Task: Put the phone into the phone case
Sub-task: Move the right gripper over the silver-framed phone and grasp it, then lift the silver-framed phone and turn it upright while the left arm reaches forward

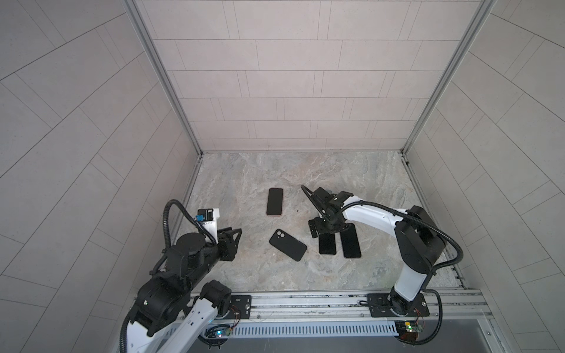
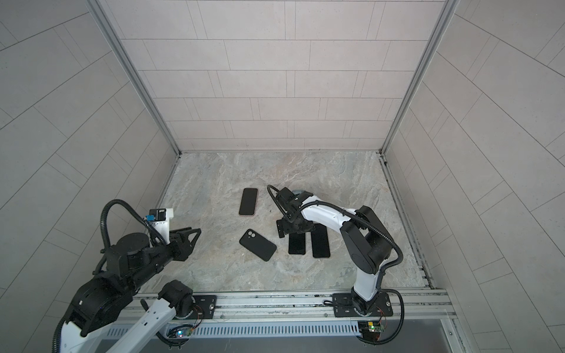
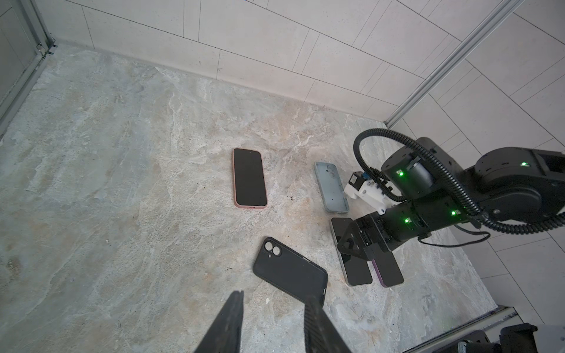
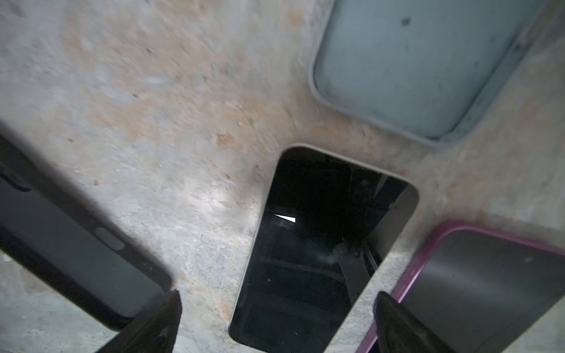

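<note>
Black fingers (image 4: pixel 397 327) of the right gripper (image 4: pixel 278 305) are seen spread wide, one on either side of the silver-edged phone (image 4: pixel 321 244). That phone lies screen-up on the marbled tabletop (image 4: pixel 122 91). Nothing is gripped, and whether the phone is touched cannot be told. The phone is flanked by the black case (image 4: pixel 76 244) and the purple-rimmed phone (image 4: pixel 477 290), and the empty blue-grey case (image 4: pixel 412 67) is seen just past its end. The left gripper (image 3: pixel 273 301) is poised over the tabletop near the black case, its fingers (image 3: pixel 229 324) parted partway and empty. A pink-cased phone (image 1: pixel 274 201) is seen lying apart, farther back.
</note>
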`<state>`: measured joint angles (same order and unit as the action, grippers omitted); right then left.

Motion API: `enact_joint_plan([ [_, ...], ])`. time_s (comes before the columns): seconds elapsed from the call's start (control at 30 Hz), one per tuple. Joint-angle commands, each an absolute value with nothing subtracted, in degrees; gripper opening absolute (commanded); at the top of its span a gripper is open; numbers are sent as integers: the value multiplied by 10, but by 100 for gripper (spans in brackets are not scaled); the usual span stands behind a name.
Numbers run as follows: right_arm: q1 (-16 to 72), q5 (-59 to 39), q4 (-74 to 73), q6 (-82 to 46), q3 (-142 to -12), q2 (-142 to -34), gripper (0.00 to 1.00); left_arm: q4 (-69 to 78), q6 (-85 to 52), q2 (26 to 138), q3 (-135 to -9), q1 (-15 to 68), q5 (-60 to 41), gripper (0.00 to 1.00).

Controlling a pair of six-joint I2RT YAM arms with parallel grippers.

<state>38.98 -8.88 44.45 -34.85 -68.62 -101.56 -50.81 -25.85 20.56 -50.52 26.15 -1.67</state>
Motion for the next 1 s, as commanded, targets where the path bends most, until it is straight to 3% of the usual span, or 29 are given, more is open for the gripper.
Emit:
enact_joint_plan([
  [0.0, 396, -56, 455, -429, -666, -1024, 100, -502, -251, 202, -503, 258, -16, 38],
  [0.23, 400, -48, 439, -465, -640, -1043, 98, -501, -252, 199, -503, 258, -15, 38],
  [0.4, 402, -63, 416, -478, -619, -1044, 89, -502, -252, 200, -503, 258, -15, 38],
  [0.5, 402, -64, 410, -471, -616, -1041, 75, -502, -253, 200, -502, 258, -15, 38],
  [0.6, 402, -61, 411, -450, -620, -1030, 48, -502, -253, 202, -503, 258, -14, 38],
  [0.67, 402, -50, 417, -427, -627, -1014, 37, -503, -254, 205, -503, 258, -15, 38],
  [0.83, 405, -66, 408, -339, -637, -955, 25, -508, -277, 229, -508, 260, -33, 42],
  [0.97, 411, -103, 392, -270, -633, -899, 18, -405, -391, 268, -462, 260, -158, 50],
])
